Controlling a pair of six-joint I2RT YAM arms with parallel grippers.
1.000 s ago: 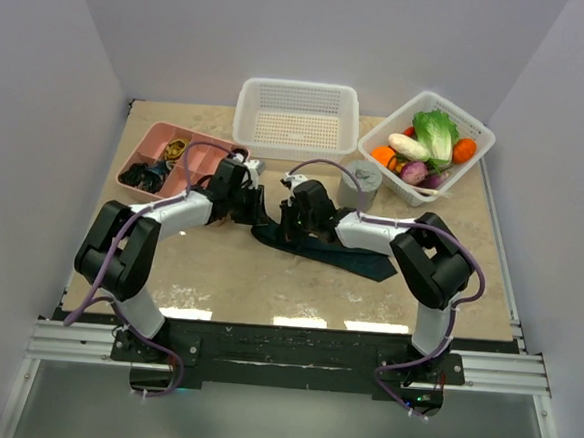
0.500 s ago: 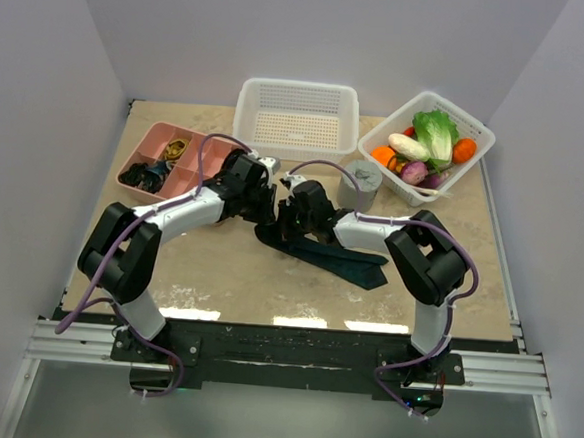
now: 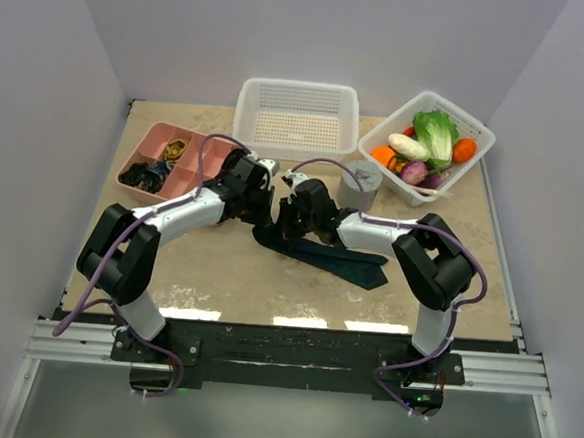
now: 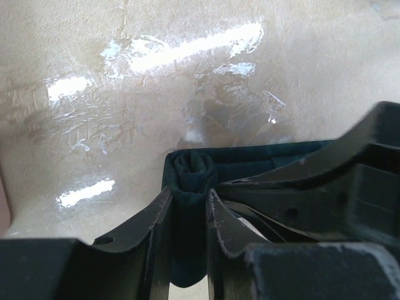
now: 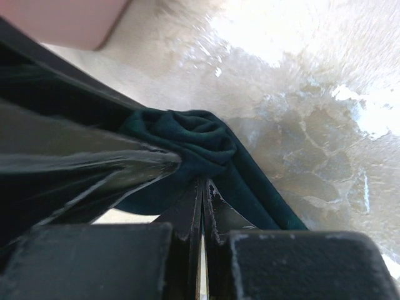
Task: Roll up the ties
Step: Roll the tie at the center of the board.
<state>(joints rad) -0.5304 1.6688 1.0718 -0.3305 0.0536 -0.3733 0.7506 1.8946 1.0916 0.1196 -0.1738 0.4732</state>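
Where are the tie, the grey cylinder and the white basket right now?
tie (image 4: 190, 174), left wrist view, on its rolled end.
grey cylinder (image 3: 360, 179), top external view, on its top face.
white basket (image 3: 295, 151), top external view, on its near wall.

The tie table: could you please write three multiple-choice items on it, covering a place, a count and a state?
1. Where is the grey cylinder? A at the near edge; B far left; C beside the vegetable basket.
2. How many white baskets are there? A one; B two; C four.
3. How is the tie? A one end rolled; B all flat; C folded in half.
C: the cylinder stands just left of the vegetable basket.
B: there is one empty basket and one with vegetables.
A: a roll sits in the left gripper, and the rest lies flat.
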